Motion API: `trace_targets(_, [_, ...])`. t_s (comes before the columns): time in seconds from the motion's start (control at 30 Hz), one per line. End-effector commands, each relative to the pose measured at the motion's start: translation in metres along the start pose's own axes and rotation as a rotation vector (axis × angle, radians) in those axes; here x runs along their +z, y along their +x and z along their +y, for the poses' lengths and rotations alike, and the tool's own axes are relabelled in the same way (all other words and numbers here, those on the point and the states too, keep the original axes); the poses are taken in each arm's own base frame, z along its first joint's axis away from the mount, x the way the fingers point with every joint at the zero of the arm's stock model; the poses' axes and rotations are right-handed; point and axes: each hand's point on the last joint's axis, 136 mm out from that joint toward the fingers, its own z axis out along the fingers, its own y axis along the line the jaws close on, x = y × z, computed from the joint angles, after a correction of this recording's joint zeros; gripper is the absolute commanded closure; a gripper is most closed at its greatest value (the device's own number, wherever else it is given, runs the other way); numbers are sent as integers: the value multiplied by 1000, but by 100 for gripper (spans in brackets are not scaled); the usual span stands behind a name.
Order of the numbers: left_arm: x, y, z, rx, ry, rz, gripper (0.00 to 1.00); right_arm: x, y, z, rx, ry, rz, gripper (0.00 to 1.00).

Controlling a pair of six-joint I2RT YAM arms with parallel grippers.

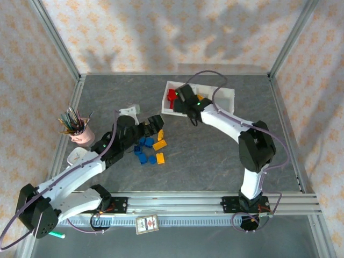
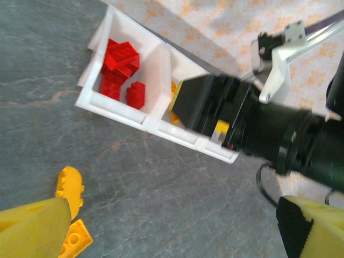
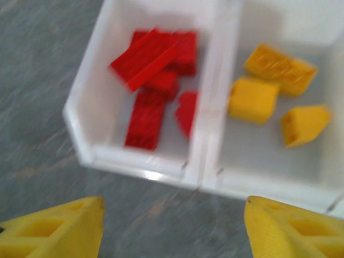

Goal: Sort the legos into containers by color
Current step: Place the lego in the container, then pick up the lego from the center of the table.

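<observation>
A: Where do we have the legos?

B: Split. Red bricks sit in the end bin of the containers and yellow bricks in the bin next to it. The third bin is empty.

A: And the rest?

B: Blue bricks and yellow-orange bricks lie in a loose cluster on the worktop, well apart from the tray.

A: Grippers?

B: We see the right gripper just above the tray's near wall. Its jaws are spread wide with nothing between them. The left gripper is also wide and empty. It hangs over the loose cluster, with two yellow pieces beside its left finger.

A: Anything else on there?

B: A pink cup of pens stands at the left edge, clear of the bricks.
</observation>
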Motion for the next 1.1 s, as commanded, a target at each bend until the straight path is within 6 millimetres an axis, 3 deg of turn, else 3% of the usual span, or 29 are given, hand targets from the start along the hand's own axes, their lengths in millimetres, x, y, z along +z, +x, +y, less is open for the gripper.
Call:
trace_targets(0.0, [-13, 1, 27, -21, -99, -29, 1, -6, 36, 15, 6, -14, 79, 29])
trace_targets(0.1, [-24, 1, 38, -37, -129, -47, 1, -5, 64, 38, -6, -62, 129, 26])
trace_targets(0.3, [-39, 5, 53, -74, -153, -77, 1, 10, 99, 79, -37, -123, 203, 22])
trace_targets(0.6, [-49, 8, 64, -106, -168, -105, 1, 40, 123, 91, -44, -91, 258, 25])
trace_targets(0.9, [-46, 9, 63, -100, -160, -93, 1, 58, 130, 91, -74, -63, 264, 46])
trace_targets(1.07, [-47, 5, 59, -96, -154, -101, 1, 57, 130, 90, -74, -66, 263, 66])
